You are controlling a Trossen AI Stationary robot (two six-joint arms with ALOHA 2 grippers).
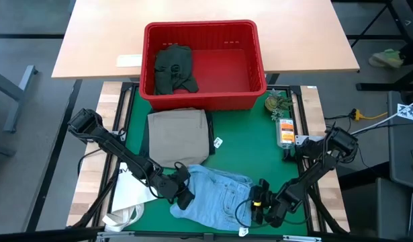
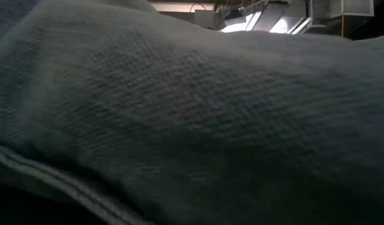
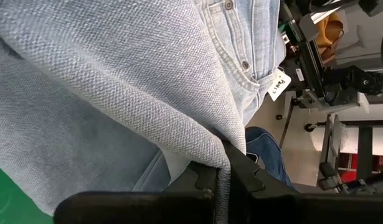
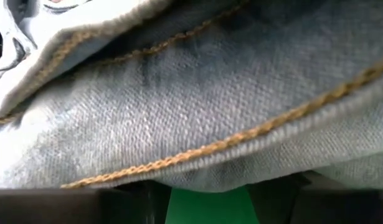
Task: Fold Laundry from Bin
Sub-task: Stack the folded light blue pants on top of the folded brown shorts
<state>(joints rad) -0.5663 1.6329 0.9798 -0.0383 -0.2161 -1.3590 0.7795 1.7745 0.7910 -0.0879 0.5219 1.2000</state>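
Light blue jeans [image 1: 216,193] bunched on the near edge of the green mat [image 1: 246,144], between both grippers. Left gripper [image 1: 181,195] at the jeans' left edge, fingers [image 3: 207,180] pressed together, pinching a fold of denim; seen clearly in left wrist view. Right gripper [image 1: 260,205] at the jeans' right edge, fingers spread wide with a seamed denim edge [image 4: 197,112] lying across the gap; not clear whether clamped or only touching. Low view filled with grey-blue cloth [image 2: 179,125], ceiling lights only just visible behind.

Tan trousers [image 1: 179,136] folded flat on the mat, between the jeans and the red bin [image 1: 253,57]. Dark green garment [image 1: 174,68] crumpled in the bin's left half. Bin straddling the mat's far edge and a pale wooden table [image 1: 307,33]. White tote bag [image 1: 129,195] on the mat's near left corner. Orange bottle [image 1: 285,131] and small green potted plant along the mat's right edge. White tag [image 1: 218,142] beside the tan trousers.

Count: 4 garments, 1 bin, 1 bag, 2 grippers.
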